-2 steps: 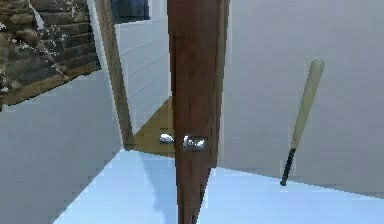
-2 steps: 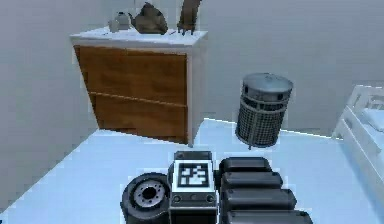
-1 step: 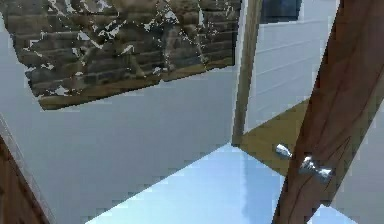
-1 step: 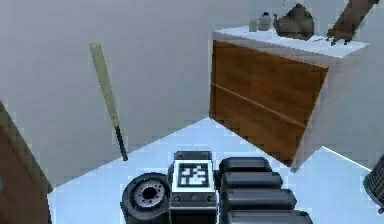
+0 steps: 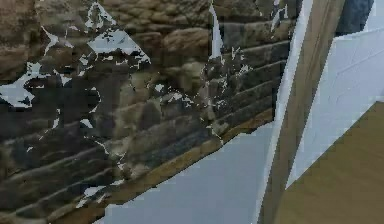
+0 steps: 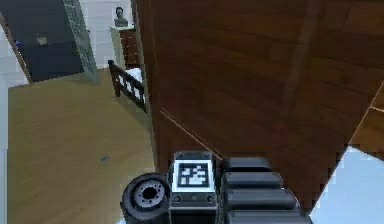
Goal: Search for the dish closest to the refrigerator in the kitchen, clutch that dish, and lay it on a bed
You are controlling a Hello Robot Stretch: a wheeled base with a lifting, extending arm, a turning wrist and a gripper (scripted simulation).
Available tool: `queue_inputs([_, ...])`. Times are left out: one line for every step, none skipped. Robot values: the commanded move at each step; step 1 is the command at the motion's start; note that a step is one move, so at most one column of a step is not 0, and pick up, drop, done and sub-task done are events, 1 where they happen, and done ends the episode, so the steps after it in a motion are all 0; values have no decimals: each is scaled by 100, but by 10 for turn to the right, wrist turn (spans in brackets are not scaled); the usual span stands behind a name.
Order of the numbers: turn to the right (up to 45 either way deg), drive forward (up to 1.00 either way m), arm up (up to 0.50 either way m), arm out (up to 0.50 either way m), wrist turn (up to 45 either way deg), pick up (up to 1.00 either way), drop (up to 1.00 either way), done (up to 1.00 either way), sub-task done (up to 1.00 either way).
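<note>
Looking ahead, I have a rough stone wall (image 5: 100, 120) close in front, with torn patches of white plaster (image 5: 115, 42) scattered across it. A wooden post (image 5: 300, 100) runs up the forward view's right. A pale surface (image 5: 200, 190) lies below the wall, and brown wooden floor (image 5: 345, 180) sits in the lower right corner. In the arm side view, a broad brown wooden panel (image 6: 260, 80) stands near the arm (image 6: 255, 192), which rises from the bottom edge as a dark ribbed bar. One white marker square (image 6: 195, 175) sits at its end, and the gripper (image 6: 148, 198) shows left of that as a dark rounded body low in the picture. I cannot make out its fingers, so I cannot tell how they stand or whether they hold anything. Left of the panel the wooden floor (image 6: 70, 140) stretches to a dark door (image 6: 45, 40). Near the panel's edge stands a dark slatted frame (image 6: 128, 85), possibly a bed's end, with a pale dresser (image 6: 127, 45) behind it and a bust (image 6: 121, 14) on top. Where the dish lies I cannot tell from here.
</note>
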Motion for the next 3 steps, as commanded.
queue_inputs([450, 0, 0, 0, 0, 0, 0, 0, 0])
queue_inputs([30, 0, 0, 0, 0, 0, 0, 0, 0])
queue_inputs([0, 100, 0, 0, 0, 0, 0, 0, 0])
